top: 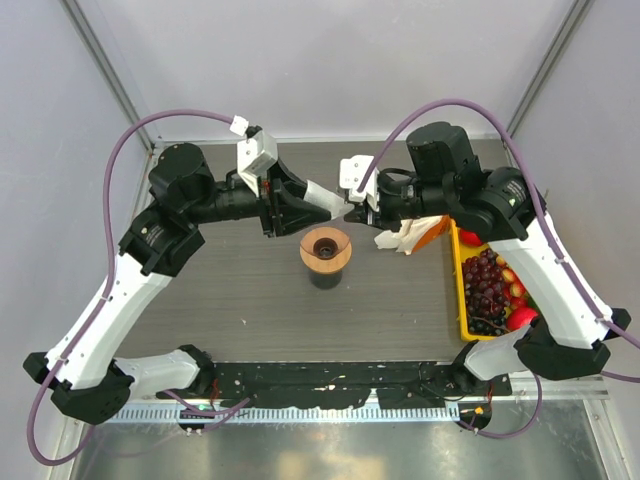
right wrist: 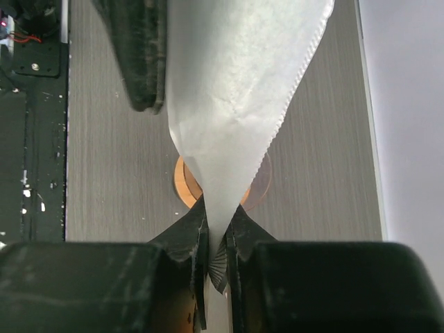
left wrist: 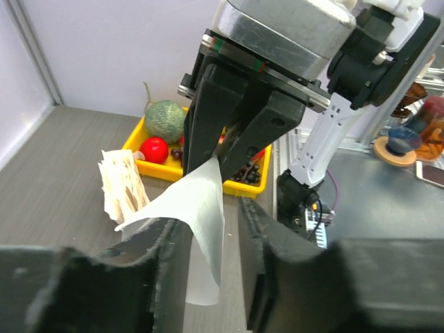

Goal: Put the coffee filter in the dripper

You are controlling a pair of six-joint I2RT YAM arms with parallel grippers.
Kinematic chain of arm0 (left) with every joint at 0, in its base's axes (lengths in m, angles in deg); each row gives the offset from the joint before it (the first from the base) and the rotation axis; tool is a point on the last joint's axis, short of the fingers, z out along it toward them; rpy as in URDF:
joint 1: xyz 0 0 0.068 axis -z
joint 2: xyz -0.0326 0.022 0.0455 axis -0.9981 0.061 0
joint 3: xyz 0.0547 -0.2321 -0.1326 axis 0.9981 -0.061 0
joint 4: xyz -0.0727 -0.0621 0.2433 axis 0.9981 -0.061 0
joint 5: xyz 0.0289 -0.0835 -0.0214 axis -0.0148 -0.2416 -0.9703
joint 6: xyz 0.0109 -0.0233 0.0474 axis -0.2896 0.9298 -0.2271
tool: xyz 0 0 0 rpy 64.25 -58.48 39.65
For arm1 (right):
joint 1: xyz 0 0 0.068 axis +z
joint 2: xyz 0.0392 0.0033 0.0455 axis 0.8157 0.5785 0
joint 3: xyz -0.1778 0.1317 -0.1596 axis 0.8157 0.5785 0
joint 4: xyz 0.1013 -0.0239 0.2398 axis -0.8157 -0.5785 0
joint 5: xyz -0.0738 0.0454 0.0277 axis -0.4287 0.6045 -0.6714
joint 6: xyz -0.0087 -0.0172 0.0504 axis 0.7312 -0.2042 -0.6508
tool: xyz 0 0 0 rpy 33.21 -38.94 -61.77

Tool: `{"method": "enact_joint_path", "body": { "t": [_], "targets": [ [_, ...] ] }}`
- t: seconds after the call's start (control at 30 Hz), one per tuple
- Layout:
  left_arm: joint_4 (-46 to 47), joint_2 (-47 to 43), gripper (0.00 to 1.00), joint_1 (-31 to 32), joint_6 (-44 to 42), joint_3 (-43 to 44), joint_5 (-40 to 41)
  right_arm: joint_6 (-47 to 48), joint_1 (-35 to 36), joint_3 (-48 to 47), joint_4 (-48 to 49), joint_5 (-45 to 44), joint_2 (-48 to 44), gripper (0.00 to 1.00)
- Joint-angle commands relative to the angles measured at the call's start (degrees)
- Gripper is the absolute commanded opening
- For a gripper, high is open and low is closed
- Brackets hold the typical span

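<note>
The coffee filter (top: 322, 194), a thin white paper cone, hangs in the air between my two grippers, above and just behind the dripper (top: 325, 250). The dripper stands mid-table with its tan wooden ring and dark centre. My right gripper (right wrist: 218, 232) is shut on the filter's narrow end (right wrist: 236, 90), and the wooden ring (right wrist: 182, 189) shows below it. My left gripper (left wrist: 211, 229) is open. The filter (left wrist: 198, 208) drapes over its left finger and hangs in the gap between the jaws. The right gripper (left wrist: 229, 132) pinches the paper from above there.
A ruffled bunch of white filters (top: 405, 238) lies right of the dripper, also in the left wrist view (left wrist: 121, 184). A yellow tray (top: 463, 310) of grapes and red fruit sits at the right edge, with a green melon (left wrist: 165, 119). The rail runs along the near edge.
</note>
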Motion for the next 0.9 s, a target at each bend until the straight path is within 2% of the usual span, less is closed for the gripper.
{"method": "enact_joint_path", "body": {
  "t": [0.0,0.17,0.37,0.43,0.5,0.53,0.57,0.6,0.63,0.7,0.73,0.8,0.87],
  "targets": [
    [2.2,-1.0,0.41,-1.0,-0.2,0.4,-3.8,-3.4,-1.7,-2.5,1.4,6.1,-0.4,0.15],
    [4.8,-1.7,0.51,-4.4,2.4,-2.0,-6.4,-6.7,-4.2,-1.7,2.1,16.1,-1.5,0.15],
    [8.9,-2.2,0.61,-4.7,3.8,-3.5,-10.9,-8.8,-4.7,1.5,4.9,18.6,-2.7,0.15],
    [10.4,-2.2,0.6,-4.8,4.5,-4.5,-11.1,-10.4,-5.1,1.9,6.4,19.9,-2.9,0.15],
    [10.9,-1.9,0.55,-4.7,4.3,-4.5,-11.3,-12.1,-5.4,2.2,7.7,21.4,-3.0,0.17],
    [11.0,-1.8,0.44,-4.8,4.2,-4.3,-11.5,-12.6,-5.5,2.3,7.9,22.1,-3.1,0.19],
    [11.2,-1.6,0.3,-4.7,4.4,-4.1,-11.7,-13.3,-5.7,2.3,7.9,22.2,-3.1,0.24],
    [11.5,-1.6,0.21,-4.8,4.8,-3.8,-11.8,-13.5,-6.0,2.4,7.8,22.2,-3.1,0.32],
    [11.7,-1.4,0.11,-4.8,5.5,-3.4,-12.0,-13.5,-6.1,2.7,7.6,21.8,-3.3,0.36],
    [11.6,-1.4,0.0,-4.8,7.1,-2.7,-11.8,-12.4,-7.1,3.0,6.3,19.8,-3.5,0.46],
    [10.7,-1.4,0.0,-4.7,8.1,-2.4,-11.2,-11.6,-7.3,3.1,6.0,18.3,-3.6,0.54],
    [7.9,-0.7,0.0,-4.8,10.0,-1.3,-9.7,-10.0,-8.1,3.1,5.1,15.1,-3.8,0.62],
    [4.8,0.5,0.0,-5.0,12.7,0.1,-8.8,-8.5,-8.3,2.9,4.8,11.4,-4.1,0.63]
  ]
}}
